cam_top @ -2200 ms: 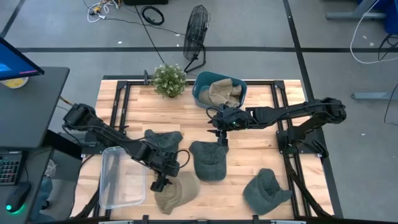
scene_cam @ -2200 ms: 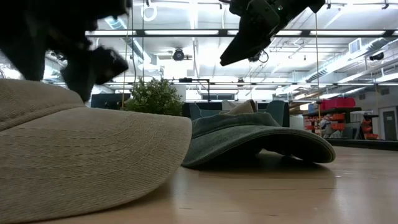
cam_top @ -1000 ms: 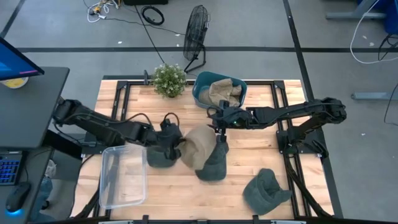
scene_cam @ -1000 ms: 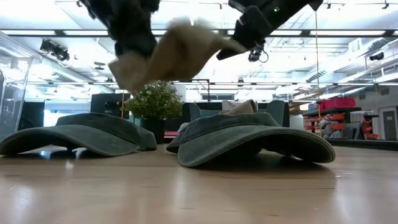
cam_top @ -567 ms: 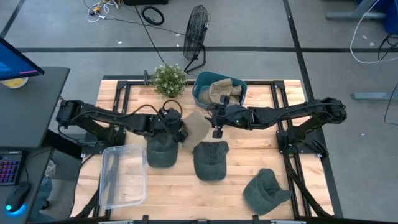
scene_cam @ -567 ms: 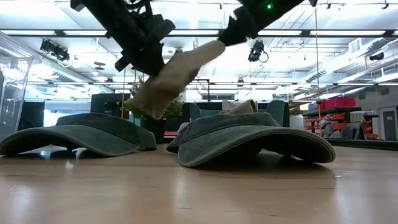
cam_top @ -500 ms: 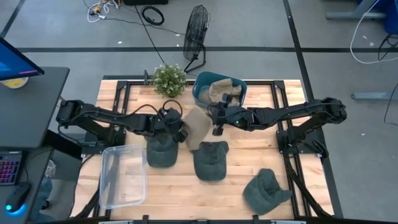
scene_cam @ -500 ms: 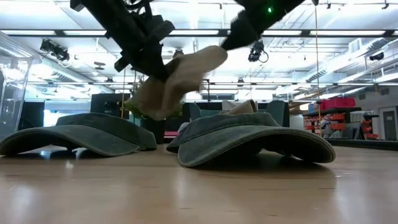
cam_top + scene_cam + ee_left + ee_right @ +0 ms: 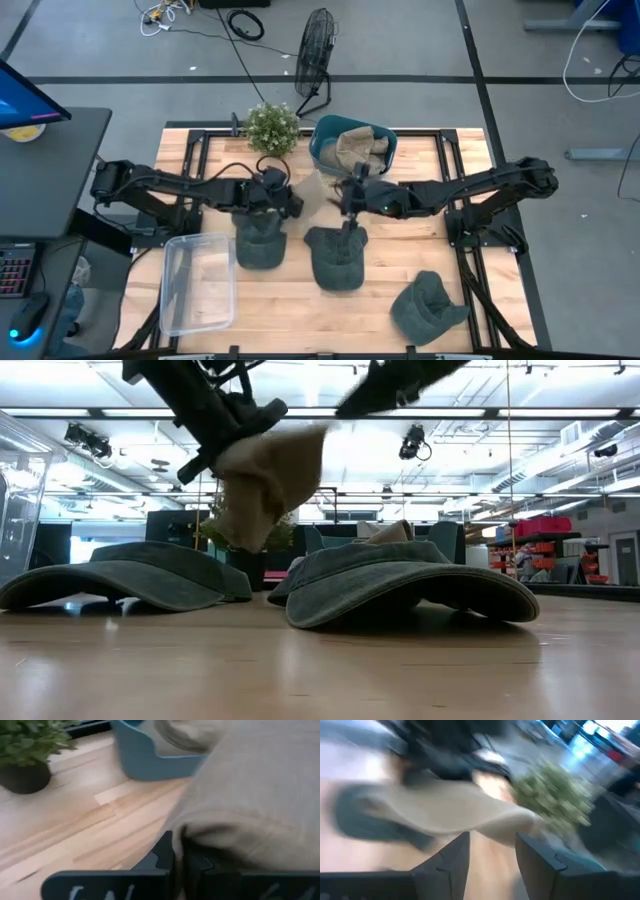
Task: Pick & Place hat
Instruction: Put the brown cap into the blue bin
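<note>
A tan hat [image 9: 316, 190] hangs in the air between my two grippers, just on the near side of the blue bin [image 9: 326, 152], which holds more tan hats [image 9: 360, 148]. My left gripper [image 9: 292, 205] is shut on the hat and shows in the low view as the left gripper [image 9: 235, 425] with the hat [image 9: 265, 480] drooping below it. My right gripper [image 9: 346, 200] is open at the hat's right side; in its wrist view the blurred hat [image 9: 455, 815] lies ahead of the open right gripper [image 9: 492, 852]. My left gripper pinches a folded edge of the tan hat [image 9: 200, 837] between its two shut fingers, coming slanted down from the table's left. The hat is lifted clear of the table and sags below the fingers, slack. My right gripper: I cannot tell whether its open fingers touch the hat.
Three green hats lie on the table: one [image 9: 260, 242] below the left arm, one [image 9: 336, 258] in the middle, one [image 9: 428, 305] at the near right. A clear plastic box [image 9: 198, 285] sits at the near left. A potted plant [image 9: 272, 128] stands at the far edge.
My left gripper, open before, has shut on the tan hat, lifted it from the table beside the clear box and carried it toward the table's far edge, closer to the blue bin. The hat has swung and now droops below the fingers. My right gripper has stayed open beside the hat and has barely moved.
</note>
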Tool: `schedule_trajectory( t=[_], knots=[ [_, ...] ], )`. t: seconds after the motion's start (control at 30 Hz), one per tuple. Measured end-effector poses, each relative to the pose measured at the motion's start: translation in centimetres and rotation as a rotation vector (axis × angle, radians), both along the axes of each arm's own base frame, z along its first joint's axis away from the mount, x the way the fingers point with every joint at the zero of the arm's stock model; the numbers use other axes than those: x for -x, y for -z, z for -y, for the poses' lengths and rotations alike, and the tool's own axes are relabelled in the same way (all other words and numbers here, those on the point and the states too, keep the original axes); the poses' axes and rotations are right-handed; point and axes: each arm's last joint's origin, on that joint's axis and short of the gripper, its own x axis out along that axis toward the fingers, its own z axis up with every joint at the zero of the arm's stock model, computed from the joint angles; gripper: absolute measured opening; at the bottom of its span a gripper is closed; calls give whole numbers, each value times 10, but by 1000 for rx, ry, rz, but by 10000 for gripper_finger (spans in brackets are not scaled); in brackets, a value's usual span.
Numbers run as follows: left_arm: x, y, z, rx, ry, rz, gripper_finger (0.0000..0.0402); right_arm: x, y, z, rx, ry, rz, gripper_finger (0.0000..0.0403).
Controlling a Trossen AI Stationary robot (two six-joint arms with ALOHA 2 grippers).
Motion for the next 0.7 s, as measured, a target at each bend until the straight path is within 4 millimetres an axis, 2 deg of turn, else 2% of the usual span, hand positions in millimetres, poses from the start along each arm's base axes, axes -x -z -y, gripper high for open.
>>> schedule_trajectory(
  t=[0.1,0.17,0.33,0.57,0.7],
  knots=[
    [1,0,-7,-3,-25,-5,18,2,0,-14,24,-60,-8,164],
    [2,1,-12,-3,-40,-21,18,4,1,-20,71,-37,-28,164],
    [1,0,-17,-4,-56,3,18,4,-2,-29,102,-45,0,164],
    [-9,-9,-7,-10,44,110,18,-2,2,-7,83,-17,-10,174],
    [-9,-10,-8,-12,41,117,18,-11,15,6,118,-15,-72,198]
  ],
)
